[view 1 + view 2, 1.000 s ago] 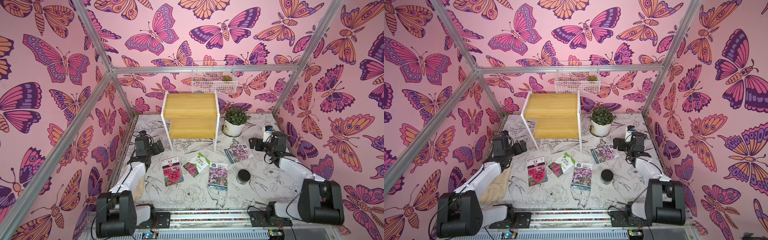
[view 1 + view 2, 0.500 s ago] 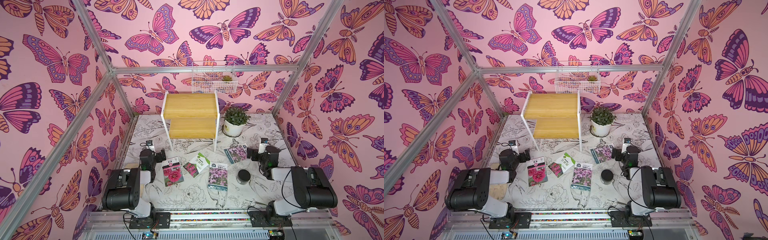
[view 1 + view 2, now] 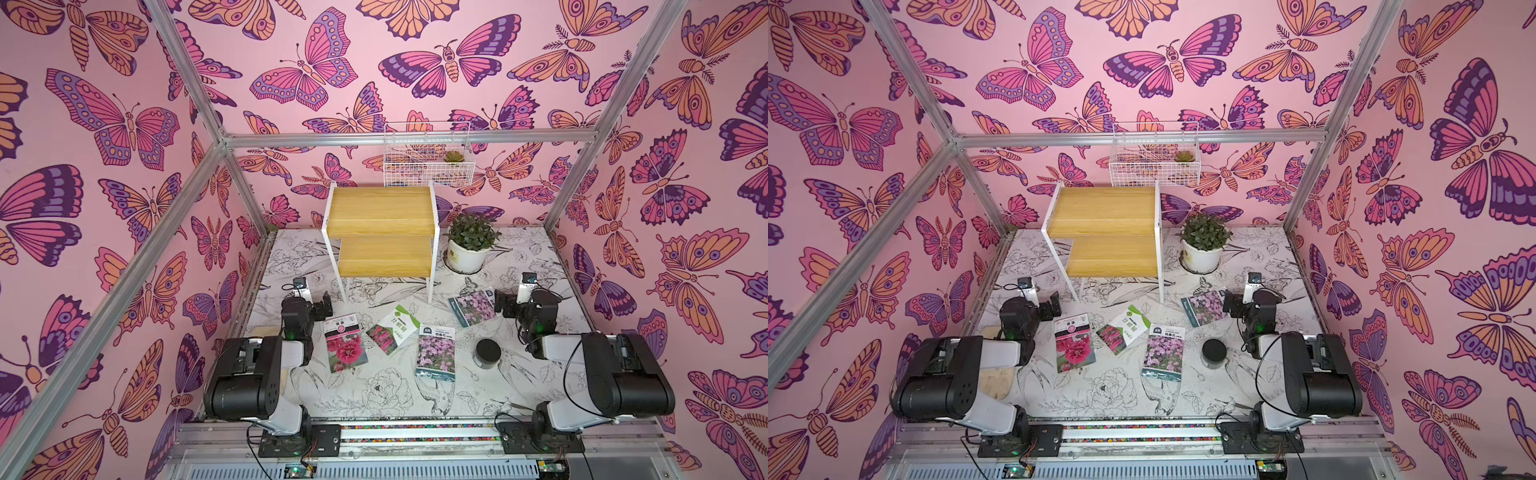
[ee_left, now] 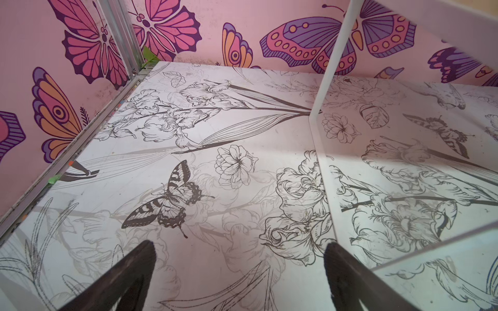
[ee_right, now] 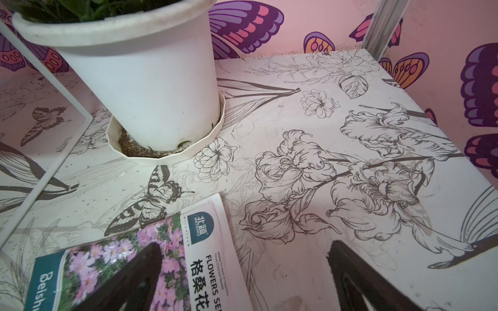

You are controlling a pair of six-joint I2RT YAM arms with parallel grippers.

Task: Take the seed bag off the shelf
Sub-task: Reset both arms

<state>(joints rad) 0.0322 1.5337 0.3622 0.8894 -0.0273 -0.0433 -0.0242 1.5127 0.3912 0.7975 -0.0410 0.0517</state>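
The shelf stands at the back of the table, and both its yellow boards are bare. Several seed bags lie flat on the table in front of it. One is a red-flower bag, one a green-and-white bag and one a purple-flower bag. A second purple-flower bag lies furthest right. My left gripper is open and empty, low beside the shelf's front left leg. My right gripper is open, with one finger over the corner of that second purple-flower bag.
A potted plant in a white pot stands right of the shelf. A black round jar sits near the right arm. A white wire basket hangs on the back wall. Metal frame posts run along the table's edges.
Both arms have folded at the elbows and lowered their grippers a little, most of it in the first half second. Both grippers stay open. The bags have not moved.
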